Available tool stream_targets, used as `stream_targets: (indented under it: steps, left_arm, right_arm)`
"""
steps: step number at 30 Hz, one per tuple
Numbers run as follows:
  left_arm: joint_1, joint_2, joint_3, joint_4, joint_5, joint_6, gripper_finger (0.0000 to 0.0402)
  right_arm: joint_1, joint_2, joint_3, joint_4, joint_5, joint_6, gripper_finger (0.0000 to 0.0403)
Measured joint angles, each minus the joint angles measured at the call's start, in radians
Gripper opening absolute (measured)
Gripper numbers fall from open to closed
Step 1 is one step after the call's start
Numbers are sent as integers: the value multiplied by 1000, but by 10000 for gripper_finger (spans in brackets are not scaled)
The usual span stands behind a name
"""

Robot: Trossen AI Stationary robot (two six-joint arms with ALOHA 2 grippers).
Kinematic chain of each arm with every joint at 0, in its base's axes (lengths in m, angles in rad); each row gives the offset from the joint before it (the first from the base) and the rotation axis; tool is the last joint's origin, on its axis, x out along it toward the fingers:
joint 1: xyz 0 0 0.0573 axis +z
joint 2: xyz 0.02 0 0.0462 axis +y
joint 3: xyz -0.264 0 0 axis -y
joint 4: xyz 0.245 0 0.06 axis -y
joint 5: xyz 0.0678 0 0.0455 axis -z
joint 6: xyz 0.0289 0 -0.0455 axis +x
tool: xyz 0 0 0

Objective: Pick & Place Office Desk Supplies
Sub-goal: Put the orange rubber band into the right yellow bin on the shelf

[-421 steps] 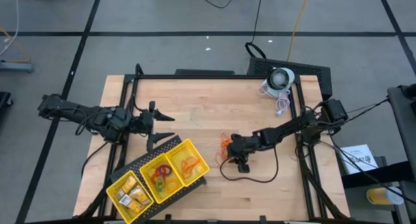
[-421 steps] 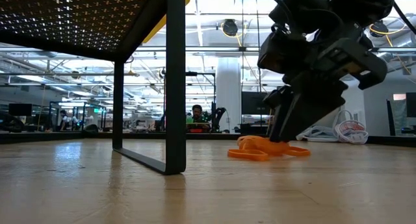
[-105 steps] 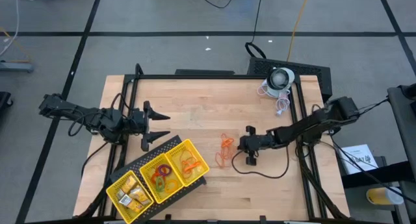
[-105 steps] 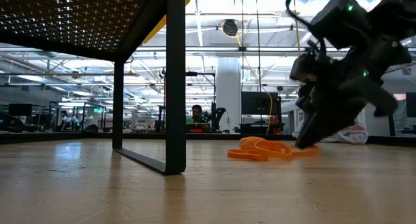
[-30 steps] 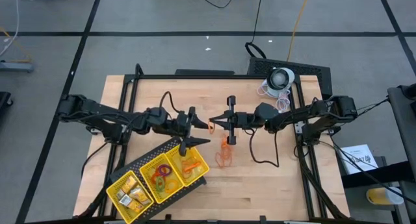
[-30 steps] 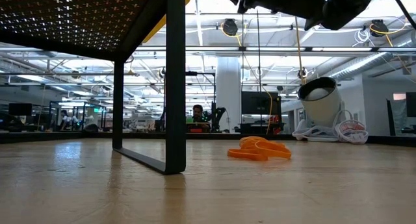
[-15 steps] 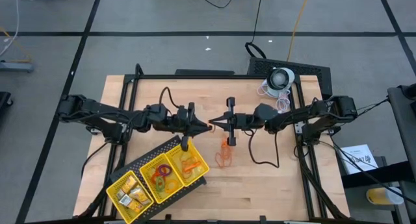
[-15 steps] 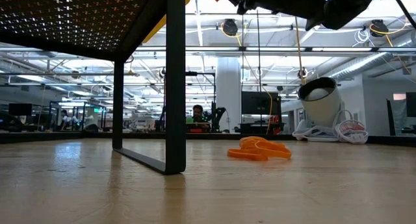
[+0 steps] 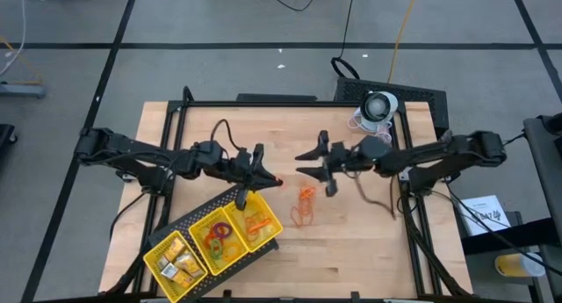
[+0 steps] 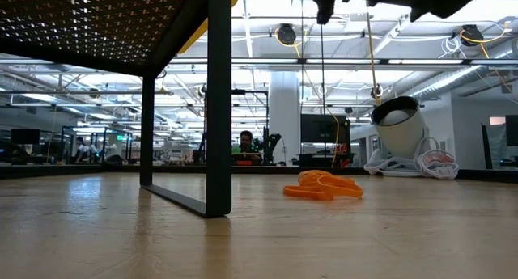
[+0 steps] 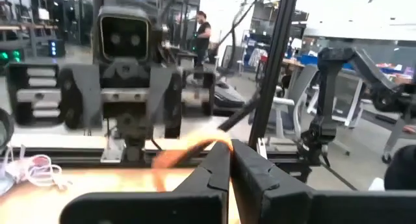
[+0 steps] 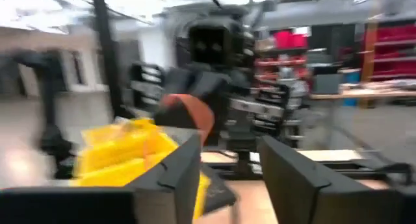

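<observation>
Rubber-band loop (image 11: 188,152) is orange, pinched in your left gripper (image 9: 266,177), fingers (image 11: 214,175) closed on it, above mid-worktop (image 9: 351,241) beside the yellow tray (image 9: 180,228). More orange bands (image 9: 304,206) lie loose on the wood, near the tray's right end. Your right gripper (image 9: 305,161) faces the left one from just apart, fingers (image 12: 179,165) spread wide, holding nothing.

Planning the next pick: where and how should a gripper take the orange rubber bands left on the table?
Come straight down on the rubber bands. They lie flat in a loose tangle, so pinch where loops overlap and stand slightly proud, near the pile's upper end.
</observation>
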Motion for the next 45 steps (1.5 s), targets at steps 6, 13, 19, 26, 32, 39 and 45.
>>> stream_targets:
  steps: [6, 13, 19, 26, 32, 39, 45]
  left_arm:
    - [0, -3, -2, -21, 0, 12, 5]
    - [0, -2, -2, -23, 0, 19, 4]
    - [0, -2, -2, -24, 0, 18, 8]
    - [0, -2, -2, -27, 0, 16, 11]
    - [0, -5, -2, -29, 80, -29, 10]
    - [-25, -82, 0, -194, 296, -84, 5]
    - [-85, -160, 0, -398, 297, -76, 10]
  right_arm:
    - [0, -114, -61, 15, -187, 158, 186]
    - [4, -174, -102, 61, -528, 318, 196]
    - [52, -174, -113, 124, -841, 301, 190]
    - [112, -174, -113, 117, -911, 208, 185]
    - [112, -174, -112, 93, -902, 193, 185]
    - [112, -174, -112, 70, -899, 179, 180]
    - [111, -174, -112, 26, -855, 131, 177]
